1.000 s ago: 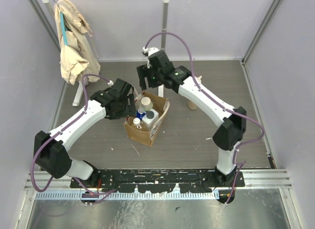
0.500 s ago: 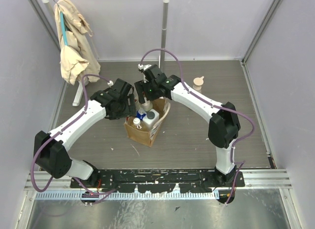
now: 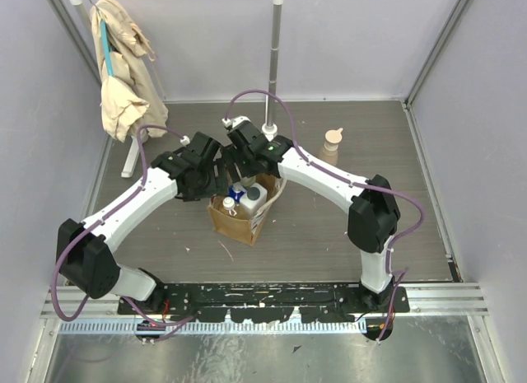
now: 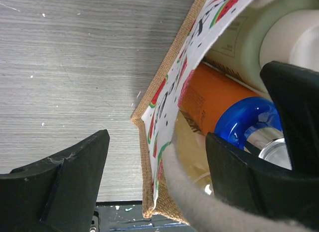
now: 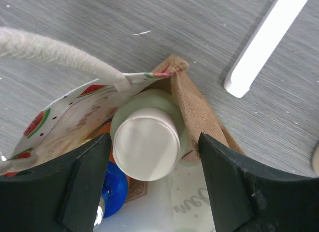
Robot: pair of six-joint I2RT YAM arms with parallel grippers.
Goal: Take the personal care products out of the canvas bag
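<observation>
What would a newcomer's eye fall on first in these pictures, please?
The brown canvas bag at the centre of the table draws the eye. The right gripper hangs with jaws open either side of the cream-capped olive-green bottle in a corner of the bag, while the left gripper straddles the bag's wall. A tan pump-top bottle stands alone on the table beyond.

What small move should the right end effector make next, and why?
Probably lower a little and close on the cream-capped bottle. The right end effector hangs open directly over its cap, and the bottle stands inside the canvas bag.
</observation>
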